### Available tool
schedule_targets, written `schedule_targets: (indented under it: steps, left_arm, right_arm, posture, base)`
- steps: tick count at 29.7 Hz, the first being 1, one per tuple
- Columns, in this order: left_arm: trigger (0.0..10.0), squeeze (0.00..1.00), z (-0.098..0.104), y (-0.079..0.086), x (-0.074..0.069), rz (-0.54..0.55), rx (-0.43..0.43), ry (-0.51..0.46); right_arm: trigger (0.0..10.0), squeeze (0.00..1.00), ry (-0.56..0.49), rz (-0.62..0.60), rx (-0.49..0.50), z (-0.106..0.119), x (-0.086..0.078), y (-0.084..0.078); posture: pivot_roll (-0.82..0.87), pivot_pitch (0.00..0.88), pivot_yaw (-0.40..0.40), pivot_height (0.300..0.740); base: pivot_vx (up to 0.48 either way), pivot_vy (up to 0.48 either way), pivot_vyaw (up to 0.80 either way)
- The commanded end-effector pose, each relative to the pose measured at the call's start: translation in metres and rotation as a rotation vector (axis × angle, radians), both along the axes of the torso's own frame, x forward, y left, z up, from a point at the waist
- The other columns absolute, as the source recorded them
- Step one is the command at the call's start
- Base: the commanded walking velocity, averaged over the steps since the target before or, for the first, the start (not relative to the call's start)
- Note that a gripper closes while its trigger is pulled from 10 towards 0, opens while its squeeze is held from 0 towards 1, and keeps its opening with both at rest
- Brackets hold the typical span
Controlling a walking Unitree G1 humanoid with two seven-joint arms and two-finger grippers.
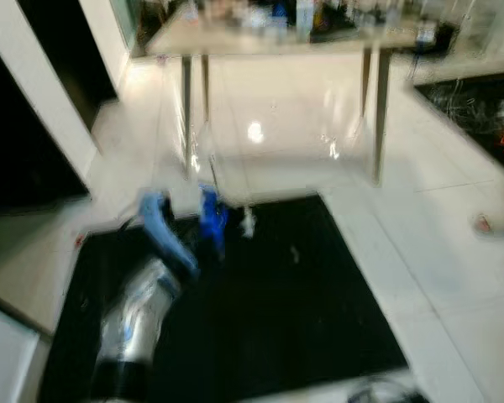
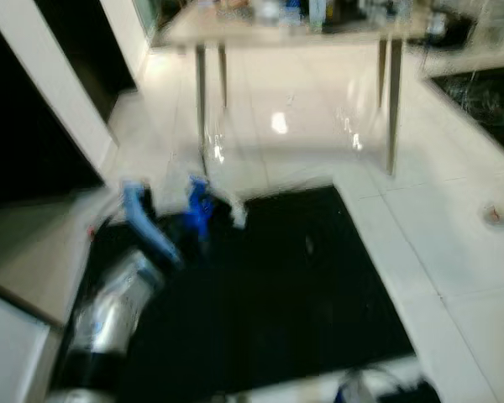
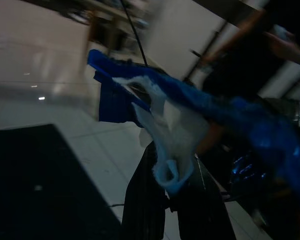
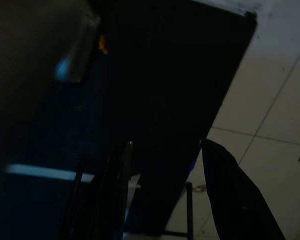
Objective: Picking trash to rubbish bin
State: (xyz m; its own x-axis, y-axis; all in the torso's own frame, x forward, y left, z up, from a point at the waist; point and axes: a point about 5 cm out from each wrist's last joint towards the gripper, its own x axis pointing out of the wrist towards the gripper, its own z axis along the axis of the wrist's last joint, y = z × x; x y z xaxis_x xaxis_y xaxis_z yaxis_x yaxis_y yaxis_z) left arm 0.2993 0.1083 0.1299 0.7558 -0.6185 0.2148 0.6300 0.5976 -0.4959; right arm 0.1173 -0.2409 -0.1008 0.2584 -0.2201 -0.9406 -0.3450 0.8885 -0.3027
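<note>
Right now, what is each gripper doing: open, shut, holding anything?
Left gripper: shut on a crumpled blue-and-white wrapper, raised over the black mat.
Right gripper: open, holding nothing.

Both eye views smeared by motion; edges soft throughout.

Left silver arm (image 1: 139, 315) blurred, its lower end cut off by the bottom edge of the picture. The 2 black fingers (image 1: 210, 220) streak into soft bands; whether they press the crumpled blue-and-white wrapper (image 3: 171, 132) cannot be told from the head.

Items on the grey counter (image 1: 235, 42) at the far end: unreadable shapes, cropped by the top edge.

Small reddish objects (image 1: 483, 223) on the white tile floor (image 1: 437, 252), too blurred to identify.

Right wrist view very dark; 2 black fingers (image 4: 235, 195) run off the bottom edge.
</note>
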Motion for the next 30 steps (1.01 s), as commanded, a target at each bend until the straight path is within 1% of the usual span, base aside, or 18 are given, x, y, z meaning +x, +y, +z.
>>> schedule_targets:
  steps: [1, 4, 5, 11, 15, 30]
  left_arm:
    - [10.0, 0.0, -0.001, 0.003, 0.0, 0.013, -0.008, 0.005]
    - [10.0, 0.0, -0.001, 0.004, 0.0, 0.016, -0.018, 0.005]
    - [10.0, 0.0, 0.0, 0.005, 0.0, 0.017, -0.029, 0.005]
    - [10.0, 0.0, 0.002, 0.002, -0.003, -0.01, -0.029, -0.014]
    - [10.0, 0.0, 0.003, 0.0, -0.004, -0.027, -0.027, -0.023]
    - [10.0, 0.0, 0.002, -0.006, -0.007, -0.06, -0.008, -0.035]
  right_arm:
    - [10.0, 0.0, 0.02, -0.007, 0.021, -0.003, -0.005, 0.007]
    - [10.0, 0.0, 0.019, -0.008, 0.022, -0.003, -0.005, 0.008]
    - [10.0, 0.0, 0.019, -0.007, 0.024, -0.003, -0.005, 0.008]
    - [10.0, 0.0, 0.021, -0.004, 0.027, -0.004, -0.005, 0.009]
    - [10.0, 0.0, 0.019, -0.023, 0.044, -0.004, -0.006, 0.01]
    - [10.0, 0.0, 0.025, -0.028, 0.047, -0.005, -0.009, 0.008]
  posture:
    - [-0.03, 0.02, 0.094, 0.74]
    - [-0.03, 0.022, 0.096, 0.74]
    - [-0.03, 0.022, 0.096, 0.74]
    - [-0.02, 0.021, 0.095, 0.74]
    - [-0.02, 0.021, 0.096, 0.74]
    - [-0.02, 0.024, 0.091, 0.74]
  base:
    - [-0.345, 0.0, 0.0]
    - [-0.29, 0.0, 0.0]
    - [0.0, 0.0, 0.0]
    - [0.0, 0.0, 0.0]
    - [0.0, 0.0, -0.77]
    - [0.0, 0.0, -0.78]
